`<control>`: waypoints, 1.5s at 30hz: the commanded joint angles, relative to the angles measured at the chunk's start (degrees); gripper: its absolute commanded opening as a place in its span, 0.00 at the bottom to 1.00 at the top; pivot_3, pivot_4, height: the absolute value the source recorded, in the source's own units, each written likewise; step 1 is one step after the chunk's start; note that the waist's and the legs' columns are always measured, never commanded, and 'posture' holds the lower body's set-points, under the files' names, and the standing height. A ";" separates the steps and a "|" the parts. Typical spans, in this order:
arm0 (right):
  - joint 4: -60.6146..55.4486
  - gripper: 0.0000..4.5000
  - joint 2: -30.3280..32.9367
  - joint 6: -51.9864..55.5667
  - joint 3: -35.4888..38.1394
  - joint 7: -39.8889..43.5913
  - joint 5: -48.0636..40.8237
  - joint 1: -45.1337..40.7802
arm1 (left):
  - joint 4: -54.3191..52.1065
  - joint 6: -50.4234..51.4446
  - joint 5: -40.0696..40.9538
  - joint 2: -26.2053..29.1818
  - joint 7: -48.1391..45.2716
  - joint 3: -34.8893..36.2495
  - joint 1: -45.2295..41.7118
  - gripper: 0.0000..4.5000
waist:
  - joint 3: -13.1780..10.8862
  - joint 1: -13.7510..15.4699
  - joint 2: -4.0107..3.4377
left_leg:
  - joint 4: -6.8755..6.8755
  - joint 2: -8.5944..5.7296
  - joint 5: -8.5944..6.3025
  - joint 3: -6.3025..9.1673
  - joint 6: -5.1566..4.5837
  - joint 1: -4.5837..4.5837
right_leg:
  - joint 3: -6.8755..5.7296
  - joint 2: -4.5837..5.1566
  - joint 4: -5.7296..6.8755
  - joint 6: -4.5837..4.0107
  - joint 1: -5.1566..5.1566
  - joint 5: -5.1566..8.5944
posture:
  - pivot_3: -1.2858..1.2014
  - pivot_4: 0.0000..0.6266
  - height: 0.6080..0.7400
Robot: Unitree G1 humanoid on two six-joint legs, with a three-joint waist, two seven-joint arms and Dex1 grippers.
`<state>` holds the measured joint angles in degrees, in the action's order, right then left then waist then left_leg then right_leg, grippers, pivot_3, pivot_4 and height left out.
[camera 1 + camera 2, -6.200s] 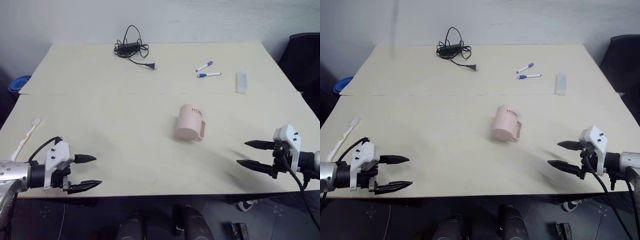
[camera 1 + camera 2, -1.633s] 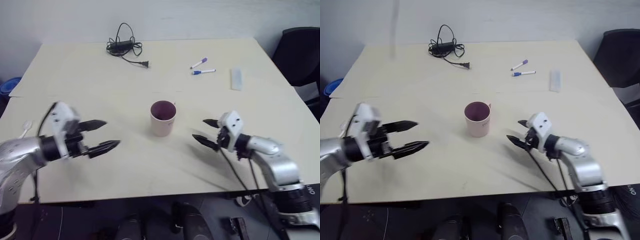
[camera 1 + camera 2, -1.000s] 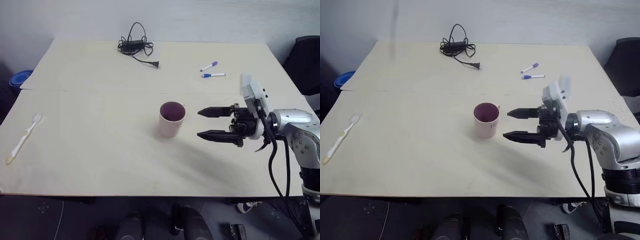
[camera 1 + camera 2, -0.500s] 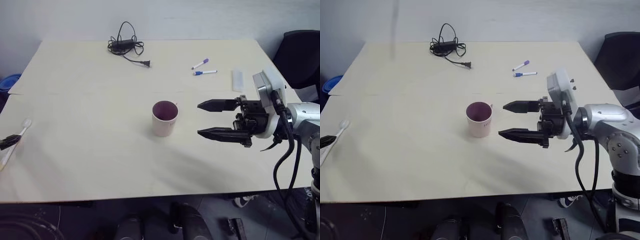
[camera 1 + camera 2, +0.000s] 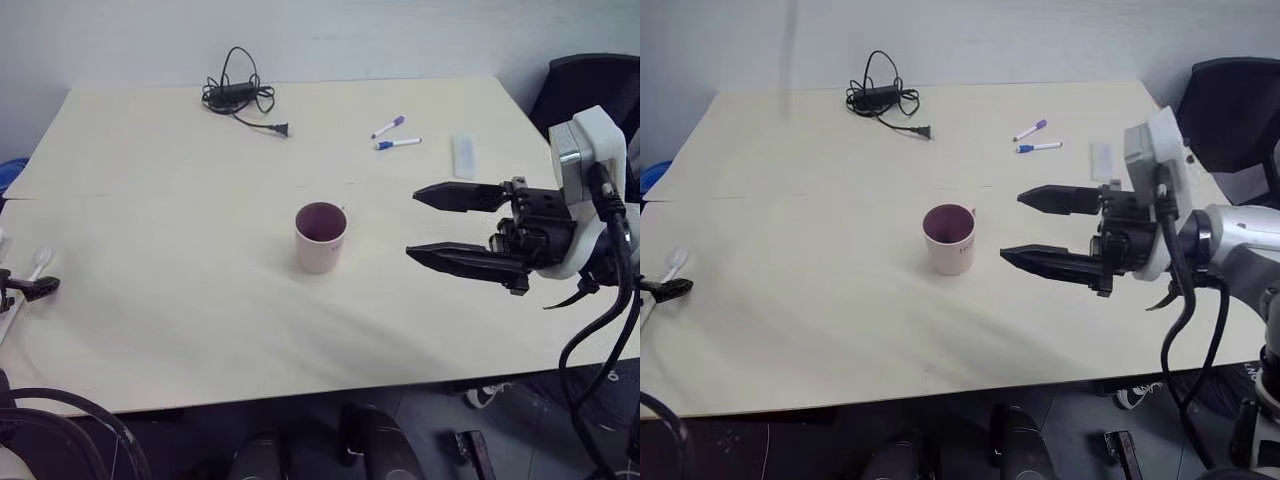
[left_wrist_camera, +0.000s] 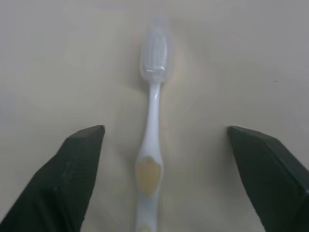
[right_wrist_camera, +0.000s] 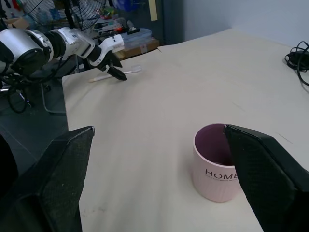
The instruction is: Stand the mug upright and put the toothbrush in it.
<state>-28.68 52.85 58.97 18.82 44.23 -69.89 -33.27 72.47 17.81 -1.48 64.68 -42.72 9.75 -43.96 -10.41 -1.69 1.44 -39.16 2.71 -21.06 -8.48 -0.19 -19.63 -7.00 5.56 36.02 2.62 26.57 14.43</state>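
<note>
Toothbrush (image 6: 152, 130) flat near table (image 5: 180, 180) left edge, between spread left gripper (image 6: 164, 154) fingers, untouched. Mug (image 5: 321, 237) upright mid-table, bare around. Right gripper (image 5: 425, 225) wide, empty, beside it. Markers (image 5: 392, 135), cable (image 5: 238, 97) far back.

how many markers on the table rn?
2. The purple-capped marker and the blue-capped marker lie close together toward the table's far right, beyond the mug. None look hidden.

The mug (image 5: 321, 237) stood mid-table (image 5: 180, 200); toothbrush (image 6: 150, 145) at the left edge, cable (image 5: 238, 95) and two markers (image 5: 392, 135) behind it
</note>
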 commanded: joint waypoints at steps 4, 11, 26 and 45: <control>0.37 1.00 2.09 -0.60 1.26 -1.68 -2.30 -1.58 | 2.01 2.74 -0.61 -0.50 0.07 -0.35 2.14 0.52 | 0.00 0.02 0.00 | 0.00 0.00 -0.04 -0.12 -0.01 0.14 | 0.16 0.02 -0.01 0.00 -0.02 0.00 | 0.52 0.24 1.00; 1.28 1.00 2.72 -0.49 0.66 -1.24 -3.04 -2.53 | 1.44 3.29 -0.52 -0.11 -0.50 -0.42 2.34 0.08 | 0.00 -0.15 -0.01 | 0.03 0.12 -0.07 -0.37 0.07 0.40 | 0.41 0.02 0.02 -0.05 -0.01 0.03 | 0.52 0.24 1.00; 0.70 1.00 4.82 -0.48 1.50 0.91 -4.13 0.36 | -26.87 17.84 10.49 -5.75 -14.27 1.54 -6.50 0.04 | 0.01 1.79 0.15 | -0.19 0.03 -0.12 -0.44 -0.04 -0.05 | 0.15 -0.10 0.01 0.02 0.00 -0.02 | 0.52 0.24 1.00; -0.64 1.00 5.77 -2.27 10.42 -3.18 -4.51 10.54 | -65.65 19.50 32.97 -43.22 -5.44 -1.22 -15.18 0.04 | -0.05 1.79 0.08 | -1.09 -0.14 -0.30 0.00 -0.46 -0.50 | 0.70 -0.18 -0.12 0.61 -0.12 -0.47 | 0.52 0.24 1.00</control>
<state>-27.38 58.78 58.29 26.00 42.14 -73.11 -22.83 6.43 42.16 33.10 21.28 -47.14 9.54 -59.06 -10.46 0.10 1.52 -40.24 2.57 -21.35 -8.48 -0.66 -20.15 -6.31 5.37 35.88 3.23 26.46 13.96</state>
